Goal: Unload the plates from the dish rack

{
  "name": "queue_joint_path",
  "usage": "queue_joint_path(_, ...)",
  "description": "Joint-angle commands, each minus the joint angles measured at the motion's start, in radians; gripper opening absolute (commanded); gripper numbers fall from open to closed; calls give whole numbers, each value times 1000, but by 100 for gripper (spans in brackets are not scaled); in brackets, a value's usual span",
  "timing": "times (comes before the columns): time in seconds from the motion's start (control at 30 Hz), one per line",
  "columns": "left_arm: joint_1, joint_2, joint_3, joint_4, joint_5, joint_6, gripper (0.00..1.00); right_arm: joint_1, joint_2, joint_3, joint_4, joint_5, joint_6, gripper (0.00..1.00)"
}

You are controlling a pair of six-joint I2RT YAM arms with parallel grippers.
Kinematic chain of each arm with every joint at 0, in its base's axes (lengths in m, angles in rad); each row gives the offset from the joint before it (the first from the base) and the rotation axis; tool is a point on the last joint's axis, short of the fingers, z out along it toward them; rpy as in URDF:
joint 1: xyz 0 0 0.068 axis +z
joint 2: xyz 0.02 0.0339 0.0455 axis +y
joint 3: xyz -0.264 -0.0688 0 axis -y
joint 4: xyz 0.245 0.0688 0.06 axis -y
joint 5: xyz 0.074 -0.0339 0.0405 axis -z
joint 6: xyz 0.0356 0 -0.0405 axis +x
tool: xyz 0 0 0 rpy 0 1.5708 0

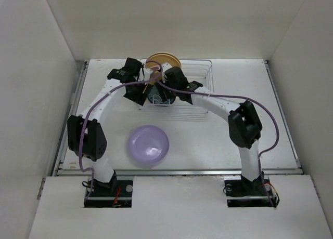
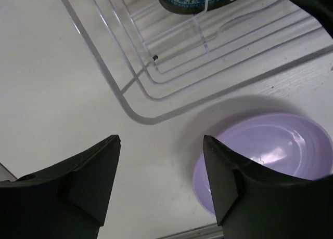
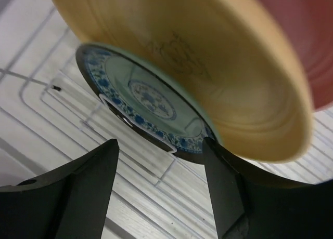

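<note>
L gripper [image 2: 161,145]: fingers apart, nothing held. It is hung over the white table [image 2: 52,67], just outside a corner of the silvery-white wire dish rack [image 2: 92,47]. The round lavender plate [image 2: 270,156] is laid flat on the table outside the rack, near the gripper and partly hidden by one finger.

R gripper [image 3: 161,145]: fingers apart, nothing clamped. The small dark-teal patterned plate [image 3: 145,101] is stood on edge in the rack, directly ahead of the gap. Its lower rim is close to one finger; contact can't be told. A larger amber-yellow plate [image 3: 218,67] overlaps it in the wrist view, w/ a pink plate [image 3: 307,31] next over.
</note>
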Motion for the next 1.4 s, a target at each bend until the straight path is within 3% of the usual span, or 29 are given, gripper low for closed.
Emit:
queue_joint_path(0.0,-8,16,6,15,-61,-29,62,11,-2,71,18,60,-53,71)
queue_joint_path(0.3,49,210,231,-84,-21,-133,60,-18,52,105,3,35,-97,66)
queue_joint_path(0.43,130,282,291,-106,83,-159,58,-18,-85,44,-7,-20,-107,70)
queue_joint_path(0.57,177,387,384,-167,227,-159,44,-27,-166,0,2,-44,-116,71)
queue_joint_path(0.77,168,429,385,-170,312,-150,30,-47,-57,39,2,-72,-116,68)
queue_joint_path(0.8,168,429,376,-170,312,-150,21,-59,-36,65,2,-84,-116,68)
queue_joint_path(0.9,178,429,353,-170,321,-150,12,-59,44,131,-10,-107,-116,63)
queue_joint_path(0.93,178,429,342,-170,321,-150,1,-59,65,131,-10,-107,-116,63)
queue_joint_path(1.1,197,449,342,-161,368,-179,0,-59,75,151,-10,-75,-128,60)
queue_joint_path(1.17,197,449,351,-161,393,-179,0,-68,75,139,1,-84,-128,56)
queue_joint_path(1.27,197,449,351,-161,413,-204,0,-69,75,139,10,-107,-128,34)
queue_joint_path(1.33,197,449,342,-152,444,-217,0,-69,84,139,1,-107,-137,9)
queue_joint_path(1.37,207,449,342,-152,453,-230,0,-69,84,139,1,-85,-137,4)
